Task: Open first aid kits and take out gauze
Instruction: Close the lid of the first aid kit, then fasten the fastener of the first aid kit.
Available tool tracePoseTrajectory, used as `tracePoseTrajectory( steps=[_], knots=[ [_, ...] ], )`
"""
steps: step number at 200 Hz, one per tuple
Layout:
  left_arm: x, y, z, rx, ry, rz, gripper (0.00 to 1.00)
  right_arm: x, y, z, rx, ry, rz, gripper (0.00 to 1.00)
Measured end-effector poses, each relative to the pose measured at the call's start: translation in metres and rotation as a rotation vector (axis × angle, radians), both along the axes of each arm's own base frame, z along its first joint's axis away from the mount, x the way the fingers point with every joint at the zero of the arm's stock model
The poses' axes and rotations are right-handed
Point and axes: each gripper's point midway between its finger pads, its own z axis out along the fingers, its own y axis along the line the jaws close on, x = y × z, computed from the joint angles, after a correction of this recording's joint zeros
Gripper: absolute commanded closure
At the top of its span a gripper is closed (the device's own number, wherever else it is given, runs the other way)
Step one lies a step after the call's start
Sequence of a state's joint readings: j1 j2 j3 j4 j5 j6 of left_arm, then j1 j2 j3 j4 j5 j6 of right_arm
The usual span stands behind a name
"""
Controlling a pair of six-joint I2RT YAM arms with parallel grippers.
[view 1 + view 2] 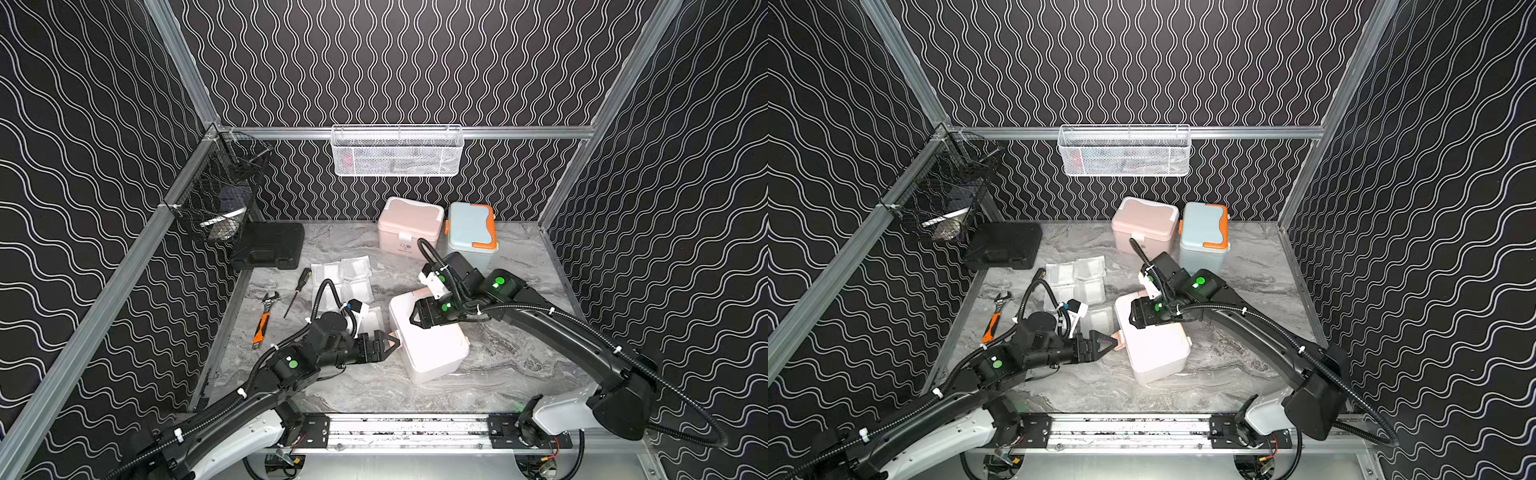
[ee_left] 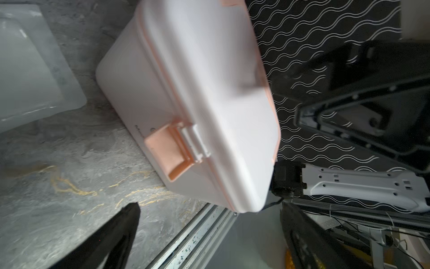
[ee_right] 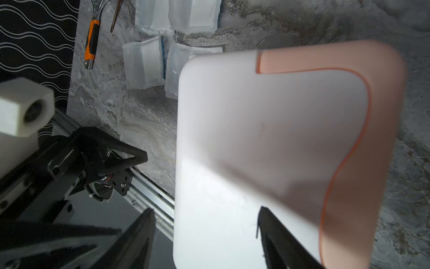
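The white first aid kit (image 1: 432, 345) (image 1: 1154, 349) with peach trim stands skewed mid-table, lid down. Its peach latch (image 2: 167, 149) faces my left gripper (image 1: 392, 345) (image 2: 209, 209), which is open beside that side and holds nothing. My right gripper (image 1: 415, 318) (image 3: 204, 216) hovers over the lid (image 3: 256, 139), jaws apart, one finger above the lid and one past its edge. The pink kit (image 1: 409, 224) and the blue-grey kit (image 1: 471, 228) stand shut at the back. Several gauze packets (image 1: 345, 276) (image 3: 144, 65) lie on the table left of the white kit.
A black hard case (image 1: 268, 245) sits at the back left. A wrench (image 1: 262, 318) and a screwdriver (image 1: 297, 291) lie near the left edge. A white mesh basket (image 1: 397, 151) and a black wire basket (image 1: 216, 195) hang on the walls.
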State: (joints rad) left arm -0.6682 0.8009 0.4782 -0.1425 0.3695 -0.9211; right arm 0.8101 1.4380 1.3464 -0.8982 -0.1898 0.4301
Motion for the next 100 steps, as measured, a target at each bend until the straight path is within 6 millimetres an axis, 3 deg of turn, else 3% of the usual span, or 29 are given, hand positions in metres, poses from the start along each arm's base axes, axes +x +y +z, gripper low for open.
tracePoseTrajectory(
  steps=[14,40,65,100],
  knots=[
    [0.003,0.002,-0.013,-0.016,0.034,0.012,0.01,-0.002,0.001,-0.007,-0.019,0.013,0.004,0.62],
    [0.013,-0.007,-0.025,-0.095,0.055,0.010,0.01,-0.003,-0.002,-0.021,-0.070,0.030,-0.003,0.76],
    [0.026,-0.018,-0.028,-0.201,0.054,0.011,0.01,-0.005,-0.003,-0.029,-0.090,0.042,-0.015,0.82],
    [0.037,-0.030,-0.027,-0.329,0.040,0.011,0.01,-0.002,0.002,-0.032,-0.070,0.037,-0.023,0.81]
  ],
)
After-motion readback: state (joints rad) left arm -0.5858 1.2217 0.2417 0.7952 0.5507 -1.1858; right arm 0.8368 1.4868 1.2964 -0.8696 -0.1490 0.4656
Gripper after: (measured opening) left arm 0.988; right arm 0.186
